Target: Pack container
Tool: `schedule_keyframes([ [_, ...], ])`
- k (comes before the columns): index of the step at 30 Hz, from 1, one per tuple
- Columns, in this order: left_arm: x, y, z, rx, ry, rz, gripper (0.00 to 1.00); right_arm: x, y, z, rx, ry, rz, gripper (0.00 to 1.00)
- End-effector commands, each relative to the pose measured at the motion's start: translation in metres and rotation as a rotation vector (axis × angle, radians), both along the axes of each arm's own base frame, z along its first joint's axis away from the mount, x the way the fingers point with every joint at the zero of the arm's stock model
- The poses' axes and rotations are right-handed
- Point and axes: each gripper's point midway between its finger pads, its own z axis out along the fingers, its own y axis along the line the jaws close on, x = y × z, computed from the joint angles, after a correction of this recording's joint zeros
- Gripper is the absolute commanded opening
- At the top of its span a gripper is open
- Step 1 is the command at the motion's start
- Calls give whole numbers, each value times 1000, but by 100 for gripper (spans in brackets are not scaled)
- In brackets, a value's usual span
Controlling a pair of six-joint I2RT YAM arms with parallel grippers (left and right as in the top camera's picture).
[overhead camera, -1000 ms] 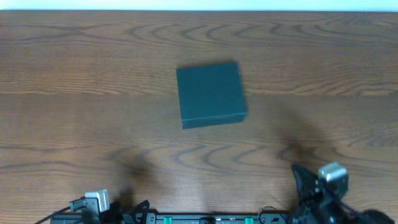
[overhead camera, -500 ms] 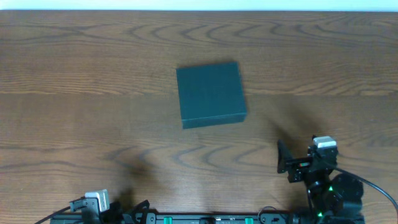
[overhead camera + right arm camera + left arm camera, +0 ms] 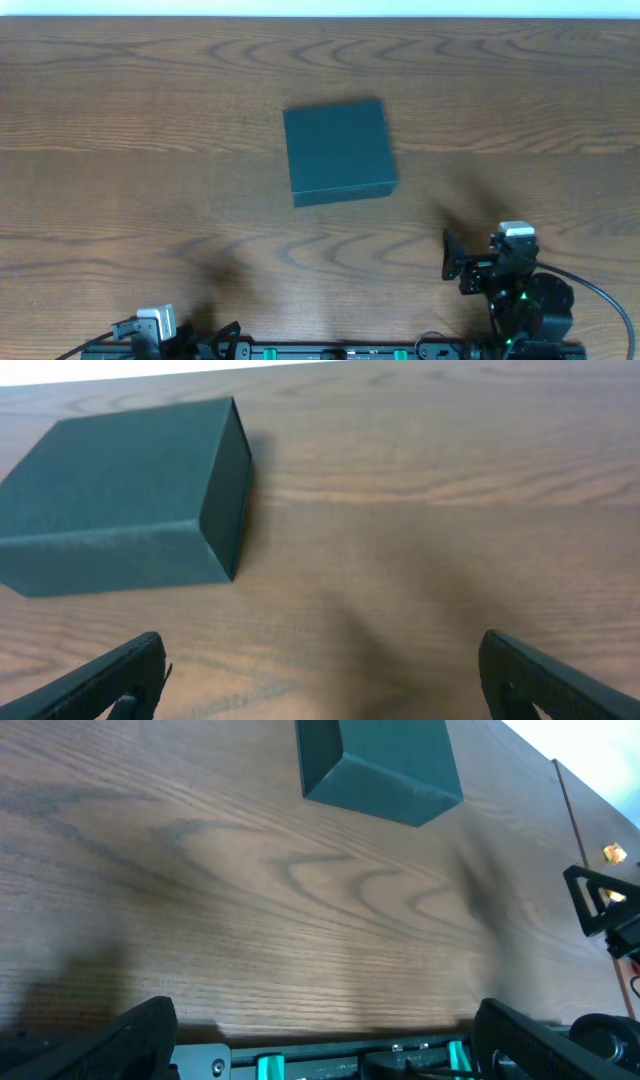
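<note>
The container [image 3: 339,151] is a dark, matte, roughly square box lying shut near the middle of the wooden table [image 3: 150,150]. The left wrist view has it at the top [image 3: 385,760], and the right wrist view at the upper left [image 3: 120,490]. My right gripper [image 3: 485,257] hovers near the front right, well short of the box. It is open [image 3: 330,680], with only bare wood between its fingers [image 3: 110,680]. My left gripper [image 3: 325,1050] sits low at the front left edge, open wide and holding nothing.
A black rail with green clips [image 3: 330,352] runs along the table's near edge between the two arm bases. The right arm [image 3: 605,910] shows at the right side of the left wrist view. The table's far edge runs along the top of the overhead view.
My right gripper has opened from shut, and its arm has risen from the near edge and moved a little towards the box. The left arm and the box have not moved.
</note>
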Motion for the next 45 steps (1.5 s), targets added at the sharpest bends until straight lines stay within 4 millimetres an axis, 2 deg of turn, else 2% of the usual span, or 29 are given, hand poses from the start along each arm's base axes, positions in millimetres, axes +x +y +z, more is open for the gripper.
schedule_keyframes([
  [1, 0, 1, 0, 7, -5, 2, 95, -3, -1, -9, 8, 33, -11, 99],
  [9, 0, 1, 0, 7, -5, 2, 95, -19, 0, -35, 14, 160, -11, 99],
  [13, 1, 1, 0, 7, -5, 1, 95, -24, 0, -42, 15, 193, -11, 99],
  [16, 22, 6, 12, 23, -95, 45, 95, -24, 0, -42, 15, 194, -11, 99],
  [18, 46, 15, 22, 45, -183, 107, 95, -24, 0, -42, 15, 194, -11, 99],
  [19, 64, 20, 26, 59, -236, 145, 95, -24, 0, -42, 15, 194, -11, 99],
  [24, 113, 31, 18, 121, -358, 190, 95, -24, 0, -42, 15, 194, -11, 99],
  [27, 134, 35, 11, 170, -424, 184, 95, -24, 0, -42, 15, 194, -11, 99],
  [31, 150, 43, -5, 227, -451, 201, 95, -24, 0, -42, 15, 194, -11, 99],
  [35, 157, 54, -20, 259, -430, 252, 95, -24, 0, -42, 15, 194, -11, 99],
  [41, 163, 67, -31, 299, -422, 321, 95, -24, 0, -42, 15, 194, -11, 99],
  [45, 169, 69, -38, 301, -435, 331, 95, -24, 0, -42, 15, 194, -11, 99],
])
